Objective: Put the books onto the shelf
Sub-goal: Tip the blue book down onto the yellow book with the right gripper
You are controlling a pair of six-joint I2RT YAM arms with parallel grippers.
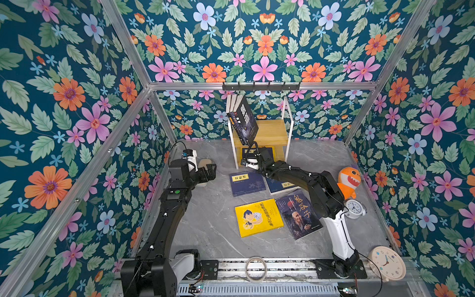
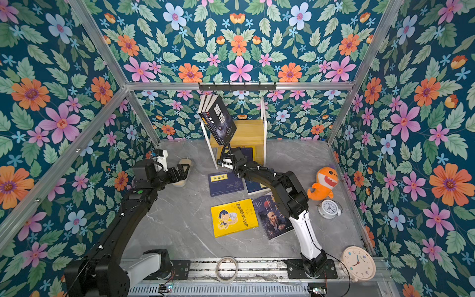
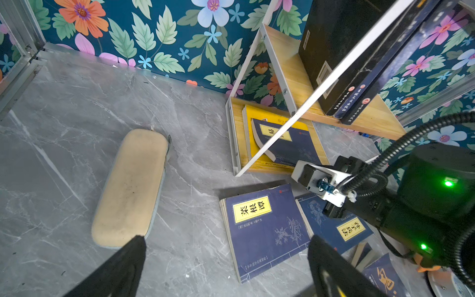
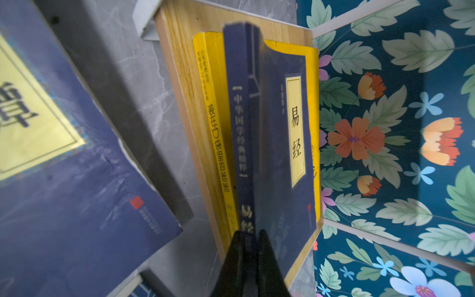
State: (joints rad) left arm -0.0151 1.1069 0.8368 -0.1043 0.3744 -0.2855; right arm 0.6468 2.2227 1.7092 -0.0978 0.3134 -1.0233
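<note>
We see a yellow-labelled navy book [image 4: 280, 144] low in the shelf [image 1: 272, 133], mid-frame, long axis parallel to the back wall [image 1: 321, 120]; right jaws pinch its spine, left jaws gape.

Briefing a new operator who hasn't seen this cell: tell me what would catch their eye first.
Loud floral wallpaper wraps every wall. At the back the shelf holds dark books leaning on its upper board, while the right pincer pinches a navy book over a yellow book on the lower board. A bright yellow cartoon book lies on the grey table and an orange shark plush sits by the right wall.
</note>
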